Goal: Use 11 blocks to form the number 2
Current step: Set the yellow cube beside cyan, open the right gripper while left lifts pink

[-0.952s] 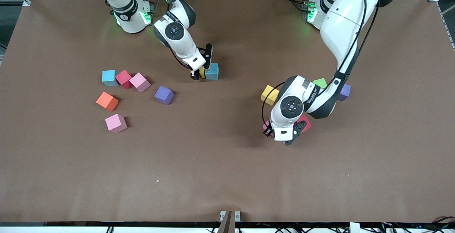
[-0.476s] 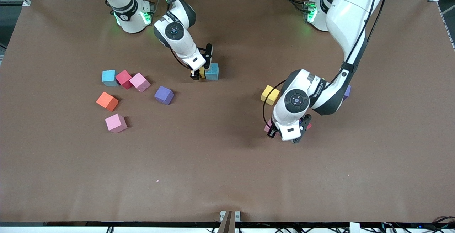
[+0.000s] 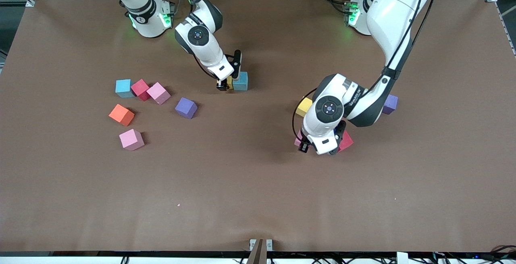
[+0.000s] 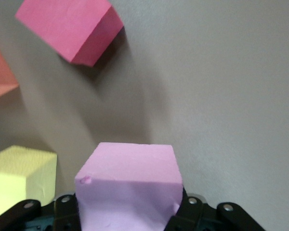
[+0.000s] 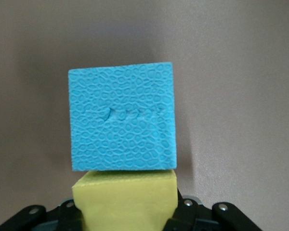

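My right gripper [image 3: 225,84] is shut on a yellow block [image 5: 126,199], down at the table. The block presses against one side of a blue block [image 3: 240,81] near the robots' edge. My left gripper [image 3: 305,143] is shut on a pink block [image 4: 130,185], low over the table. A red block [image 3: 346,142] and another yellow block [image 3: 302,105] lie close to it. In the left wrist view the red block [image 4: 70,29] lies tilted ahead of the held pink block. No number 2 is in view.
Loose blocks lie toward the right arm's end: blue [image 3: 123,88], red [image 3: 140,89], pink [image 3: 158,93], purple [image 3: 186,107], orange [image 3: 121,115] and pink [image 3: 131,139]. A purple block [image 3: 390,104] peeks out beside the left arm. An orange block [image 4: 0,72] shows in the left wrist view.
The left arm's wrist has turned and shifted slightly toward the right arm's end with the pink block, covering the green block. The right arm has not moved.
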Available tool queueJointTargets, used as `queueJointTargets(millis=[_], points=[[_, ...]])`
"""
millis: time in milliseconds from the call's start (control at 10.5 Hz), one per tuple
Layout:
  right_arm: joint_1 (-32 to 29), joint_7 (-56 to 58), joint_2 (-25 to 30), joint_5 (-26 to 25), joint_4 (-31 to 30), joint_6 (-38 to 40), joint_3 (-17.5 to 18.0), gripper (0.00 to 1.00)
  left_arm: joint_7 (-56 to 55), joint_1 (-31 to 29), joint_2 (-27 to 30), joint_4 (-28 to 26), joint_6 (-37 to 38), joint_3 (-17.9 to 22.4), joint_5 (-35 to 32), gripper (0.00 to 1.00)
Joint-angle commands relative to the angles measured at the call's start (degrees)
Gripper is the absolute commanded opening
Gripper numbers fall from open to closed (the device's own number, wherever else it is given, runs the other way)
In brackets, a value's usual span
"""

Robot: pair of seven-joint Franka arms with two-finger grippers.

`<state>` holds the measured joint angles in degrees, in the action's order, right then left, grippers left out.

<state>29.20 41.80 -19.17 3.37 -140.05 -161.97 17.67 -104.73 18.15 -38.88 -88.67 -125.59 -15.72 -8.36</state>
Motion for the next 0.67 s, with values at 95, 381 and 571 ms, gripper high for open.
queueJointTargets(millis=[95, 381, 571], points=[[0.16, -1.11, -2.44, -0.38, 1.27, -0.98, 0.26, 0.43, -7.92, -0.39, 3.63, -1.15, 2.01, -0.89, -0.69, 0.40], [0.16, -1.20, -2.53, -0.29, 1.45, -0.63, 0.17, 0.67, -13.46, -0.92, 5.99, -3.51, 2.55, -1.24, -0.61, 0.40], [0.07, -1.28, -2.53, -0.29, 1.45, -0.36, 0.17, 1.00, -13.83, -1.88, 10.91, -7.99, 2.55, -1.24, 2.97, 0.40]])
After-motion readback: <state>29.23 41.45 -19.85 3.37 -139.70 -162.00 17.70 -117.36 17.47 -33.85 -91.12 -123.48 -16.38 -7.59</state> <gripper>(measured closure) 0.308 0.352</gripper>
